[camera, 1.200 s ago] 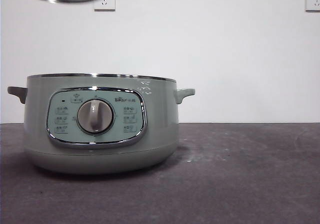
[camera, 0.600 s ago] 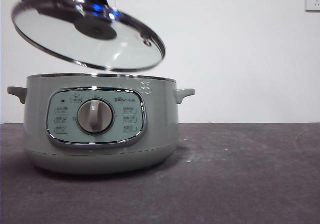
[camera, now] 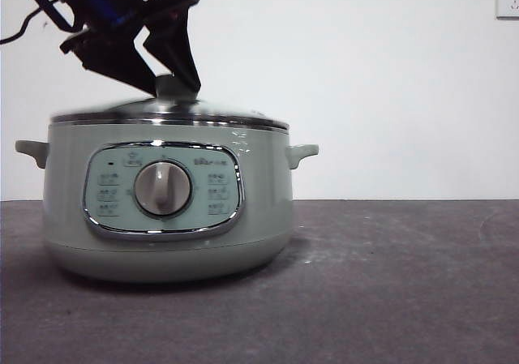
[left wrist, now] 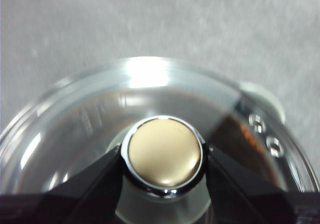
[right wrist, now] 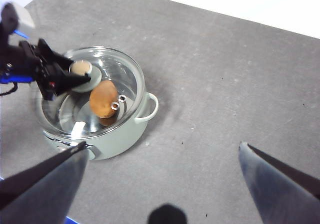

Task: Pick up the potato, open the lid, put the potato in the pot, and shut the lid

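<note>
Stretching grey and bare under everything, the table (camera: 389,283) carries the pot (camera: 166,210), which stands left of centre in the front view with its dial panel facing the camera and a small handle at each side. On its rim rests the lid (camera: 170,114), the chrome edge meeting the pot all round as far as I can see, though that edge is a little blurred. The left end effector (left wrist: 163,160) comes down from about 11 o'clock in the front view and is clenched on the lid's knob (left wrist: 164,154), one black jaw pressed against each side. The right end effector (right wrist: 160,154) hangs high above the table, well apart from the pot, its jaws spread wide and holding nothing. Through the glass, the potato (right wrist: 103,99) lies inside the pot, just beside the knob.
</note>
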`<act>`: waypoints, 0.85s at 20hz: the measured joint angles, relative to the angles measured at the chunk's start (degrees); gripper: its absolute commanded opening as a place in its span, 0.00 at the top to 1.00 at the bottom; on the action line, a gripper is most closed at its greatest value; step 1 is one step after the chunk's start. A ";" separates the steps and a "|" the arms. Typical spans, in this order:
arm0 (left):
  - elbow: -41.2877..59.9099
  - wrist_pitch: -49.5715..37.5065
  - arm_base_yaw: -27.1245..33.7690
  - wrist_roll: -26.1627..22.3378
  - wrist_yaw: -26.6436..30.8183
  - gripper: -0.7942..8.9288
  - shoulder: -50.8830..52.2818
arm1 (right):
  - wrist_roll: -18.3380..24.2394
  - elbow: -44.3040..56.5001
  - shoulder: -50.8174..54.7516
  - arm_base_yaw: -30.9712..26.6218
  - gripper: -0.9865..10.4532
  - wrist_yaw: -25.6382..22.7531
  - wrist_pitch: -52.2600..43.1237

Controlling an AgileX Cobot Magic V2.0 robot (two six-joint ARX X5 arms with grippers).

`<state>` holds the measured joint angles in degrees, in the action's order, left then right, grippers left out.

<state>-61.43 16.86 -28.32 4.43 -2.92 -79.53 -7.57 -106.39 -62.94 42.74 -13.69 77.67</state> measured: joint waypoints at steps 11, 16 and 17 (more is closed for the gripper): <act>-0.81 1.36 0.00 -0.15 -0.02 0.52 -0.26 | 0.00 0.00 0.00 0.00 0.48 0.00 0.04; -0.72 -1.29 0.00 -0.11 -0.07 0.52 1.27 | -0.20 0.00 -0.07 0.00 0.48 -0.04 0.07; -0.72 -0.81 -0.04 -0.11 -0.07 0.52 2.80 | -0.20 0.00 -0.07 0.00 0.48 -0.11 0.07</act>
<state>-62.15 16.05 -28.36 4.32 -2.98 -76.73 -7.77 -106.39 -63.00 42.74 -13.80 77.73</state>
